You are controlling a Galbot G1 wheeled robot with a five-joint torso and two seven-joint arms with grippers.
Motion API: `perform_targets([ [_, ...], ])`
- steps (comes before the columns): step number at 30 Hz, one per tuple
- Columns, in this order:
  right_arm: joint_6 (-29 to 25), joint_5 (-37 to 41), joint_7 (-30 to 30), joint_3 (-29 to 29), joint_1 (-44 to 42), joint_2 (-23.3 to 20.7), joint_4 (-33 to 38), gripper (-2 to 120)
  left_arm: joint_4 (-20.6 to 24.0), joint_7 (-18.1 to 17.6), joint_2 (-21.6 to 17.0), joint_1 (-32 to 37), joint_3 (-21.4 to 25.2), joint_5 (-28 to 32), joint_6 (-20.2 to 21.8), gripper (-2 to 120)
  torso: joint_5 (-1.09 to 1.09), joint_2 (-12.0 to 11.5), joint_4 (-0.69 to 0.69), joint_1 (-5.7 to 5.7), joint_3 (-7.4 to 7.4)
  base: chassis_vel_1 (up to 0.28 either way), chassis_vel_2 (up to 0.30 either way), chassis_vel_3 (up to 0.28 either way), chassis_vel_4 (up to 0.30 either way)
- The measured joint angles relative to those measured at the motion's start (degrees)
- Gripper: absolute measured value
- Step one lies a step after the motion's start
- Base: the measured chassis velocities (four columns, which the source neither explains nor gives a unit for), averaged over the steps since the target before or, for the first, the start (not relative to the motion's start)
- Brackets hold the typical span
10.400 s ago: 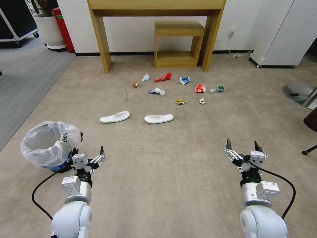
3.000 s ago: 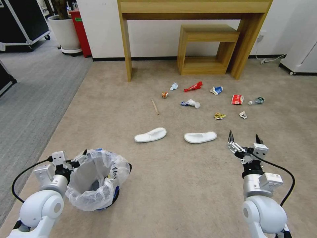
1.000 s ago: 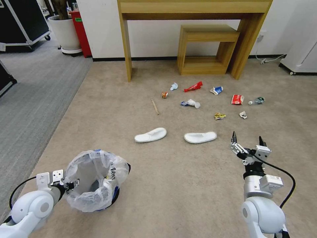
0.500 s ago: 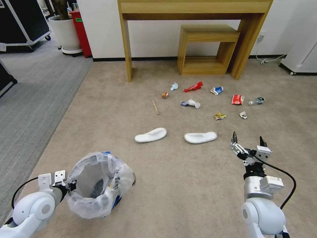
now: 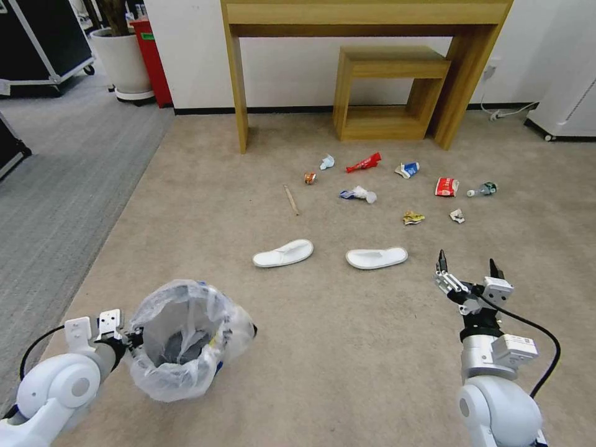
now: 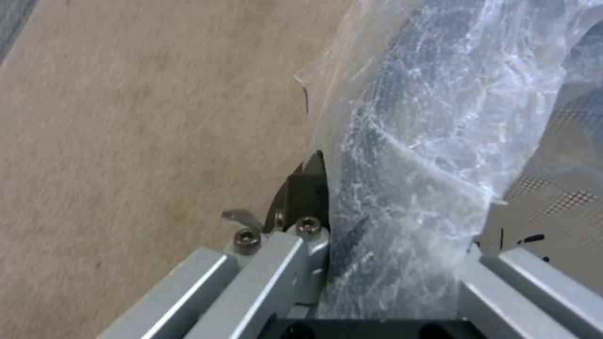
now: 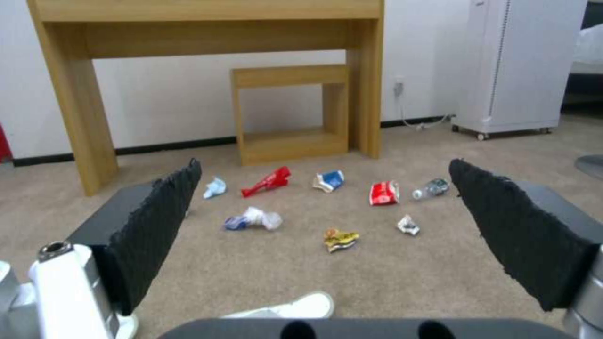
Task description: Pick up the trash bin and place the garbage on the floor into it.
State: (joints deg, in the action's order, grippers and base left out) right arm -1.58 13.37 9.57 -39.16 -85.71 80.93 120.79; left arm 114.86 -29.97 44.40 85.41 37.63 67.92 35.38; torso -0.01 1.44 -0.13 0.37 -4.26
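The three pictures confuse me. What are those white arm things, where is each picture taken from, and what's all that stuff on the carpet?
They belong to a robot with two arms. The big picture comes from a camera on its head, looking down at the floor. The other two come from cameras on its wrists.

Each arm ends in an end effector, a pincer for grabbing. The left end effector is shut on the rim of the trash bin, which has a see-through bag; the left wrist picture shows that bag up close. The right end effector is open and holds nothing.

On the carpet lie two white slippers and the garbage: a red wrapper, a small bottle, a wooden stick and some crumpled bits.
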Motion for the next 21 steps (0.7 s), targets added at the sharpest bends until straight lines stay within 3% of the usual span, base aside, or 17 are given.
perform_targets([
  [8, 0.2, 0.6, 0.2, -0.1, -0.4, -0.3, 0.6, 100, 4.8, -4.3, -1.1, 0.3, 2.4, 4.5, 0.5, 0, 0.02, 0.0, 0.01, 0.00, 0.00, 0.000, 0.000, 0.000, 0.000],
  [21, 0.9, 3.5, 0.7, -0.4, -1.2, -1.6, 1.9, 100, 11.3, -5.0, -1.6, 5.4, 6.6, 5.0, 1.0, 0, 0.02, 0.0, 0.00, 0.00, 0.01, 0.000, 0.000, 0.000, 0.000],
])
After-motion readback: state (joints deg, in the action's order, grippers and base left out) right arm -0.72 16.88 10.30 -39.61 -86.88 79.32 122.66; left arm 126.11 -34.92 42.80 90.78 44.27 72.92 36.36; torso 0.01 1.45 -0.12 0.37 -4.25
